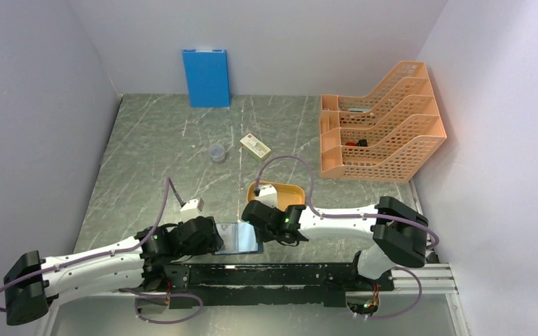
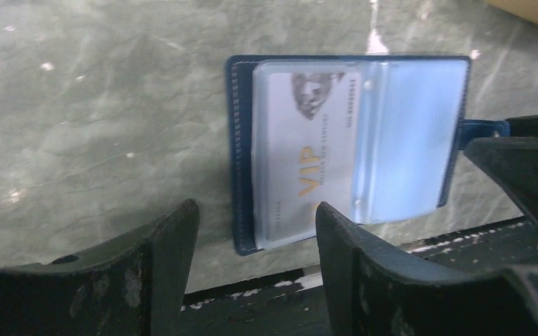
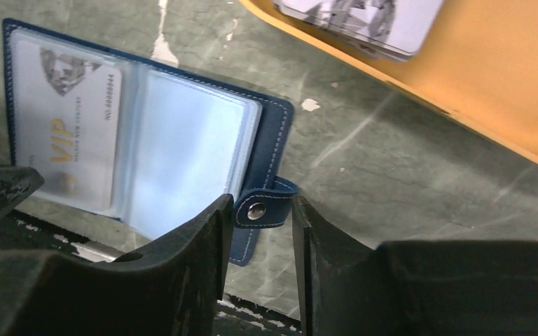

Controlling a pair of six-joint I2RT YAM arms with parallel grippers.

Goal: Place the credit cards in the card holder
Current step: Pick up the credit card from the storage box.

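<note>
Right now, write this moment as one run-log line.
card holder: open, one credit card sleeved | left claw: open, over its edge | right claw: astride snap tab, grip unclear | more cards: orange tray

White link shells on left arm and right arm, black joint housings between; pale lilac cables looping alongside; matte black, scuffed end effector fingers.

Light: bright, even, from overhead; shadows soft.
Glare: pale sheen across card holder sleeves.
Focus: wrist views blur near lens.
</note>
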